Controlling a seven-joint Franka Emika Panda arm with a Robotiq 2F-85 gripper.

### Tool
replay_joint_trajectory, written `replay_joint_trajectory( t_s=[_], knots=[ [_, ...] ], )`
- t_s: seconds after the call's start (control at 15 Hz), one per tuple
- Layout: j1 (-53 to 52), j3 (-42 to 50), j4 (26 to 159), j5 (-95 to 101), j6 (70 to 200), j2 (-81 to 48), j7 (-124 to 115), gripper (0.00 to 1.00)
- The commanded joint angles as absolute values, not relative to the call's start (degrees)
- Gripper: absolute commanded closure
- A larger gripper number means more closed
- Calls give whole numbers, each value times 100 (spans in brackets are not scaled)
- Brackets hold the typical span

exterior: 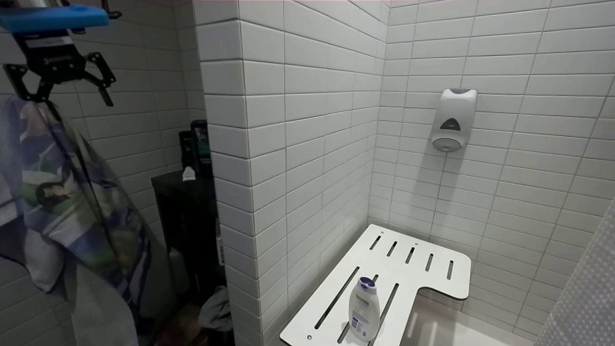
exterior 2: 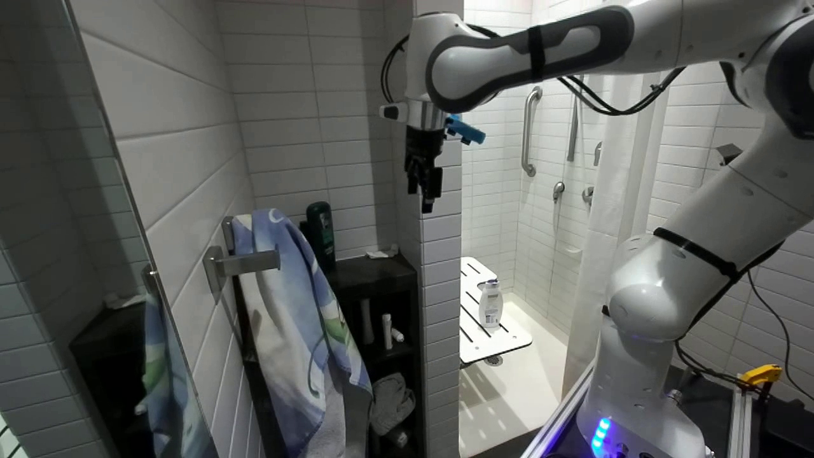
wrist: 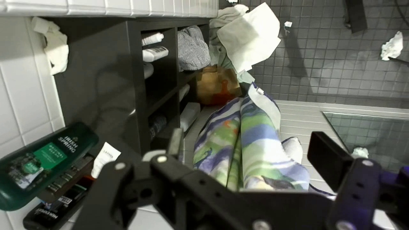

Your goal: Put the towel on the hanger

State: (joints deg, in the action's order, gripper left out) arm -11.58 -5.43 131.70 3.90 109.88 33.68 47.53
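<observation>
- Towel of blue-white-green printed cloth hangs in folds on the grey metal hanger.
- Black two-fingered end effector: higher than the hanger, fingers apart.

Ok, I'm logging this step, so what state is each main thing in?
Gripper: open, holding nothing
Towel: hanging in folds at the metal hanger; catch point unclear
White bottle: upright, capped
Shower seat: level, under the white bottle
Green bottle: upright
Gray cloth: crumpled
Shower curtain: partly open
Base lights: lit blue
</observation>
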Motion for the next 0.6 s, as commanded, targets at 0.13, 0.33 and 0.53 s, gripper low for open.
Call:
replay_joint_trajectory(
  t_s=[0.13,0.33,0.53],
  knots=[
    [-1300,-396,13388,464,10983,3595,4681,0],
    [-1303,-396,13406,464,10991,3610,4671,0],
    [-1303,-396,13407,464,10993,3611,4668,0]
  ],
)
